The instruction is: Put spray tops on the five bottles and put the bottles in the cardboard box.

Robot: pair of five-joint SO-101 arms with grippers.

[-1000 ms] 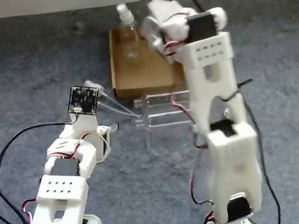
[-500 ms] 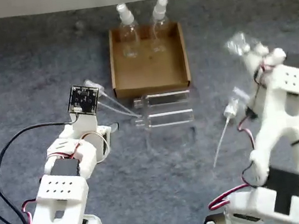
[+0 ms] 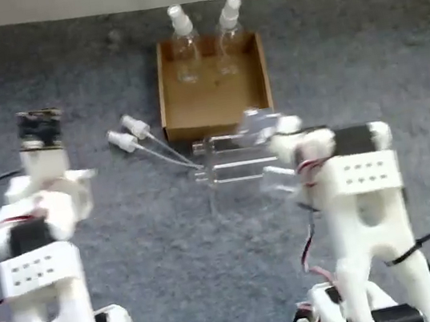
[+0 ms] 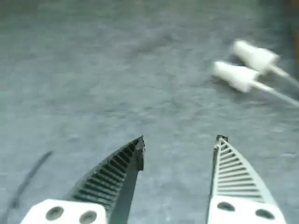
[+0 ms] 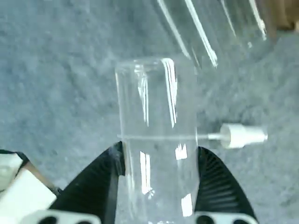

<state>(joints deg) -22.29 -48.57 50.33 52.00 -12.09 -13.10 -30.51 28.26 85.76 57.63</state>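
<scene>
Lying between the right fingers [image 5: 96, 184], a clear bottle [image 5: 156, 140]

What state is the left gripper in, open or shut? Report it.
Open: the left gripper has its fingertips spread apart, with bare carpet showing between them.

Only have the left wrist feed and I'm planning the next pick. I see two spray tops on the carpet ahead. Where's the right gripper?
Observer: The right gripper has its jaws against both sides of a bottle, in front of the box.
Operator: Anything in the box?
Observer: Two capped bottles stand upright at its far end.
Operator: Any other spray tops?
Observer: One more spray top lies on the carpet just past the held bottle.
</scene>
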